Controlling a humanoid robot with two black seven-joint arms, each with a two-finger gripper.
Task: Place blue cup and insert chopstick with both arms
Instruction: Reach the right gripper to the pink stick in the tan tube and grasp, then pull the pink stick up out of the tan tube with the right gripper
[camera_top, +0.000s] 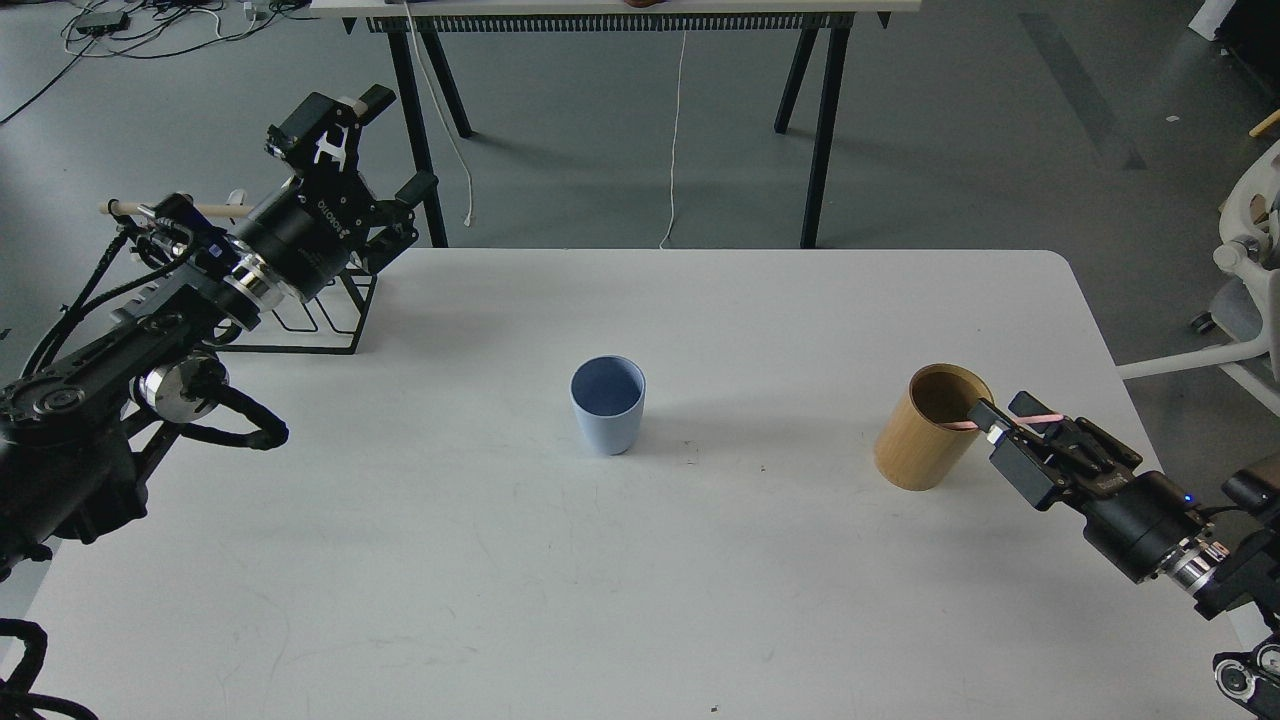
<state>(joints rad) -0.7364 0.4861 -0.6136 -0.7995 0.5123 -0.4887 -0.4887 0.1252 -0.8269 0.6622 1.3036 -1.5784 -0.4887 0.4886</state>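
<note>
The blue cup (608, 405) stands upright and empty at the middle of the white table (640, 580). One pink chopstick (1045, 417) leans out of the tan wooden cylinder (925, 430) towards the right. My right gripper (1005, 412) is at the cylinder's right rim, with its fingers on either side of the chopstick and a gap still showing between them. My left gripper (370, 140) is open and empty, raised above the table's far left corner, well away from the cup.
A black wire rack (320, 315) with a pale wooden rod (210, 210) stands at the far left, partly behind my left arm. A second table's black legs (820, 130) stand behind. A white chair (1250, 260) is at the right.
</note>
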